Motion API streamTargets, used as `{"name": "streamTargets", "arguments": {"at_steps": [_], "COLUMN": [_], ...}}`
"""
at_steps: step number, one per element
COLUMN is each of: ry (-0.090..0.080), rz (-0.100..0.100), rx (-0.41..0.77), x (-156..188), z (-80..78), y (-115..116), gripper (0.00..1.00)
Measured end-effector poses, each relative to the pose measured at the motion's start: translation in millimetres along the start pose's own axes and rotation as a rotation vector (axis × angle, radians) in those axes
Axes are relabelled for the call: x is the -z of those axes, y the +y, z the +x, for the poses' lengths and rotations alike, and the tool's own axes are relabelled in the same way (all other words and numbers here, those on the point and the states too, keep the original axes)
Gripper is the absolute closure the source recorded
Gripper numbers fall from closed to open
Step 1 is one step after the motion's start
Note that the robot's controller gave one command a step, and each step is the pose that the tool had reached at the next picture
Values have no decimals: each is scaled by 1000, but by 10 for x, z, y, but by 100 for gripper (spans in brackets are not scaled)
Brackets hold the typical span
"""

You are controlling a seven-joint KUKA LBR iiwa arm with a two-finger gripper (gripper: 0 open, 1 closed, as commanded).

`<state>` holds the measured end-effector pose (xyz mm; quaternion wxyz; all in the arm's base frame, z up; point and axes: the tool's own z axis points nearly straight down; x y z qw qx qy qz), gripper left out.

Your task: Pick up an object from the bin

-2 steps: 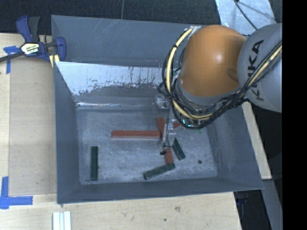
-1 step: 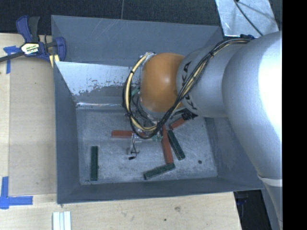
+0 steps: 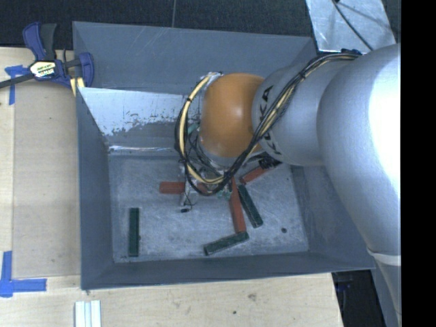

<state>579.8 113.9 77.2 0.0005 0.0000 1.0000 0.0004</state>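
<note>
Grey metal bin (image 3: 95,182) with fingers (image 3: 185,205) low at centre, spread impossible to tell, red-brown stick (image 3: 170,187) at their 9 o'clock, seemingly nothing lifted yet.

Robotics lab: cabled robot arm (image 3: 320,107) above grey metal bin (image 3: 94,210).

Arm (image 3: 320,114) in from the right, claw (image 3: 185,205) downward
</note>
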Motion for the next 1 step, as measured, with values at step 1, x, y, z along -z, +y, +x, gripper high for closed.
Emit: {"name": "streamTargets", "arguments": {"at_steps": [1], "ry": [-2], "rz": [0], "rx": [21], "x": [1260], "z": [76], "y": [9], "gripper": [100]}}
